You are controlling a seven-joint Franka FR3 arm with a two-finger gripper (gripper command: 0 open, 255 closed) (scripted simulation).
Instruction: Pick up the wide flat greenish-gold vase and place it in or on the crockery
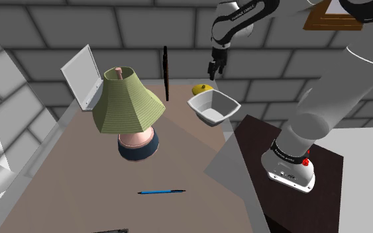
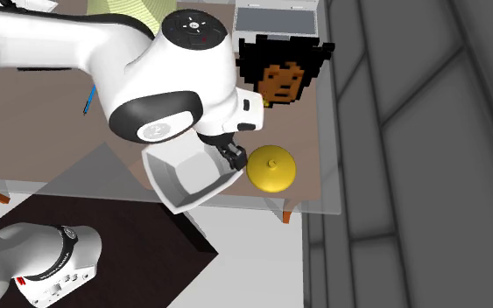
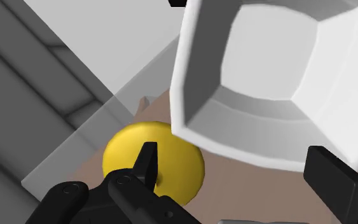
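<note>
The wide flat vase is yellow with a small knob on top and sits on the brown table near its far edge. Next to it, on the side toward the stand, is the crockery, a white square bowl. My gripper hangs open in the air above both, holding nothing. In the second exterior view the gripper sits between the bowl and the vase. In the wrist view the vase lies past one fingertip, and the bowl is beyond the gripper.
A lamp with a green shade stands mid-table. A blue pen lies nearer the front. A white open laptop stands at the back. A pixel-face picture lies near the vase. Grey brick walls enclose the table.
</note>
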